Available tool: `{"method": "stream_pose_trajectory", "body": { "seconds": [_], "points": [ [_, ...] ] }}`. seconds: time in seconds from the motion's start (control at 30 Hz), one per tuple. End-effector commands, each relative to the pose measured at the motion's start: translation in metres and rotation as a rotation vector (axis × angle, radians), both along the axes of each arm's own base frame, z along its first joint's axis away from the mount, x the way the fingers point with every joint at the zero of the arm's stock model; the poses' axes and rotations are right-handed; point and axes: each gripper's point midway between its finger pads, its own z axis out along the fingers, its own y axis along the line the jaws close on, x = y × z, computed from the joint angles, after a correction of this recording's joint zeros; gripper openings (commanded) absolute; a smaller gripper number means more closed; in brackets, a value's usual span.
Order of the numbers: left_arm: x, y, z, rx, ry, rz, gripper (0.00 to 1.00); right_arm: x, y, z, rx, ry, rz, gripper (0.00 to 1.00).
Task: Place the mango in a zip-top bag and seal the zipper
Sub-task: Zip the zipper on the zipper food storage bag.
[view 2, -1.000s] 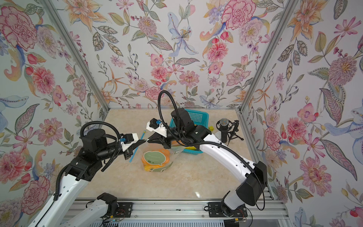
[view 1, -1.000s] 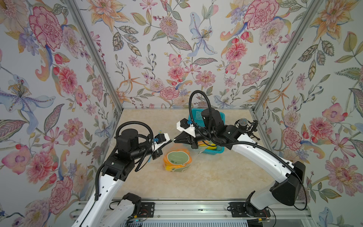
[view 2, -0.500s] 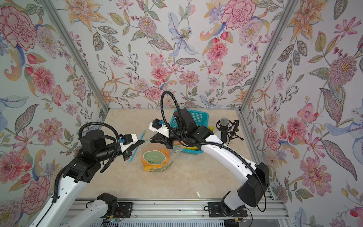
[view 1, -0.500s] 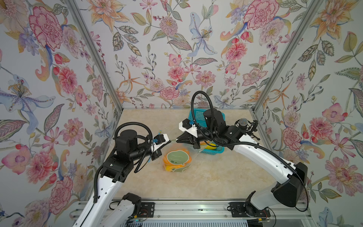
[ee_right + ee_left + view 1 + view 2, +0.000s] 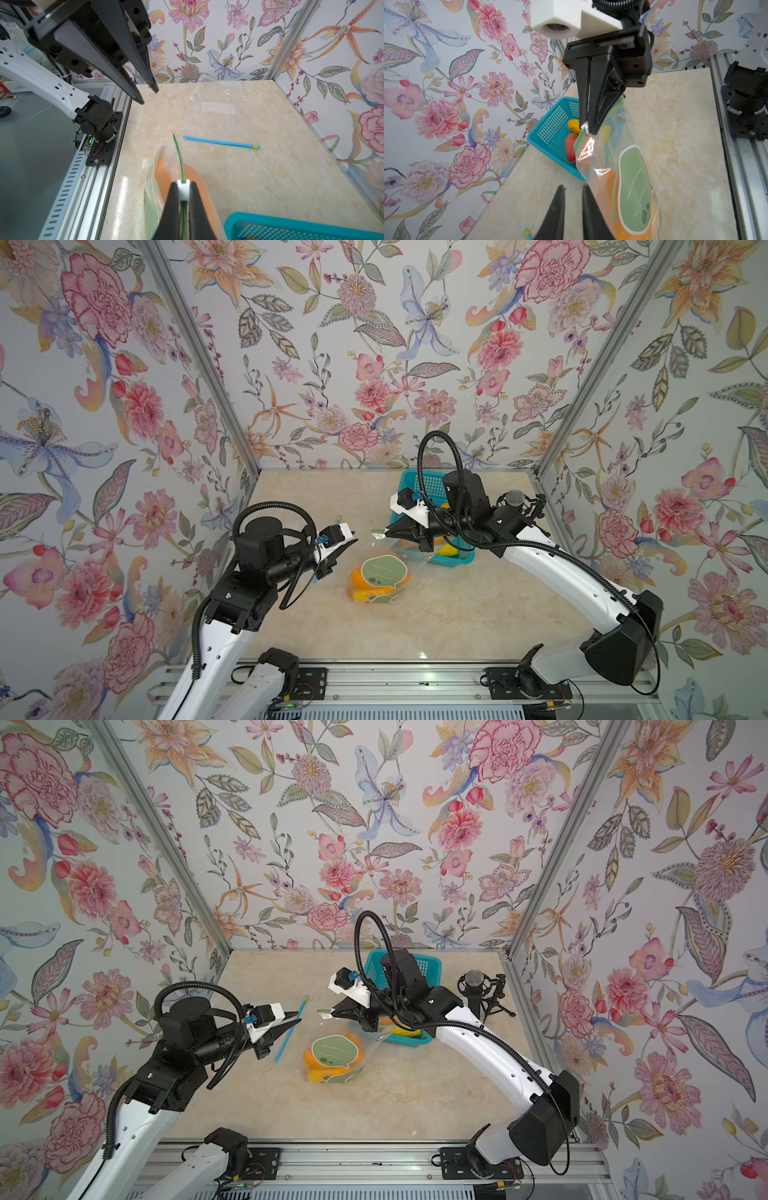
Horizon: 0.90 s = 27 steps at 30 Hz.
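Marble tabletop point(image 5: 457, 614); right jaws pinch the slider point(image 5: 183, 190) of the bag point(image 5: 383, 570), mango point(image 5: 355, 577) inside; left jaws parted.

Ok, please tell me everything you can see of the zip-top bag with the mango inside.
The zip-top bag is clear, soft plastic with a green speech-bubble label and a green zipper strip. An orange mango fills it. It rests on the table, beside the teal basket. The right gripper, fingers shut, pinches its white slider, holding that end raised.
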Motion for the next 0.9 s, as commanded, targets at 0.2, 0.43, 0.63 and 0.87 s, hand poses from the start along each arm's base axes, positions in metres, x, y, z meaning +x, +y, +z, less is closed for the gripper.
{"method": "stream_pose_trajectory", "body": {
  "seconds": [0.2, 0.43, 0.63, 0.87],
  "points": [
    [0.0, -0.015, -0.001, -0.031, 0.042, -0.084, 0.46, -0.017, 0.006, 0.017, 0.024, -0.041, 0.054, 0.0],
    [0.0, -0.028, 0.003, -0.057, 0.07, -0.155, 0.42, -0.02, 0.01, 0.015, 0.022, -0.044, 0.071, 0.0],
    [0.003, -0.031, 0.0, -0.05, 0.082, -0.162, 0.39, -0.026, 0.014, 0.018, 0.032, -0.053, 0.094, 0.0],
    [0.002, -0.036, 0.0, -0.055, 0.099, -0.187, 0.16, -0.03, 0.016, 0.022, 0.037, -0.072, 0.1, 0.0]
  ]
}}
